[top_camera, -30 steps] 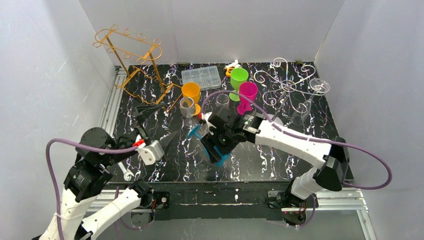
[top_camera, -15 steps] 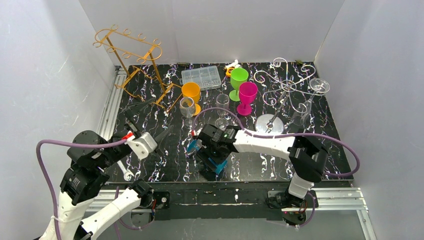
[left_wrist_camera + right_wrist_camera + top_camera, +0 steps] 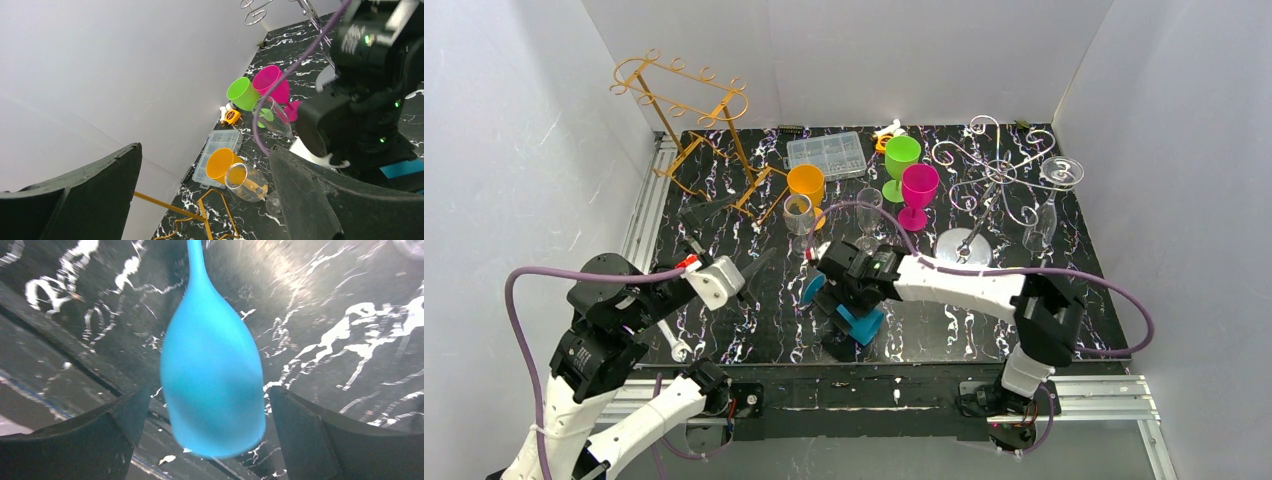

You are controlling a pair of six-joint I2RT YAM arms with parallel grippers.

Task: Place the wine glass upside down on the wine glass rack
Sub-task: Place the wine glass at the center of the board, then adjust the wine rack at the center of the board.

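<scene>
Marbled table (image 3: 944, 330) (glasses (image 3: 902, 158), racks (image 3: 699, 110))

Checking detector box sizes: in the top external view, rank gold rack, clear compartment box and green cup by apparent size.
1. gold rack, clearly the largest.
2. clear compartment box.
3. green cup, clearly smaller than the box.
All three sit near the back of the table, so nearness hardly skews it.

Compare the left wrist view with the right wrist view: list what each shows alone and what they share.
Left wrist only: the green cup, pink cup, orange cup, two clear glasses, parts box and the right arm. Right wrist only: the whole bowl of the blue glass between the right hand's fingers, not visibly touched. Both: the marbled table and part of the blue glass.
</scene>
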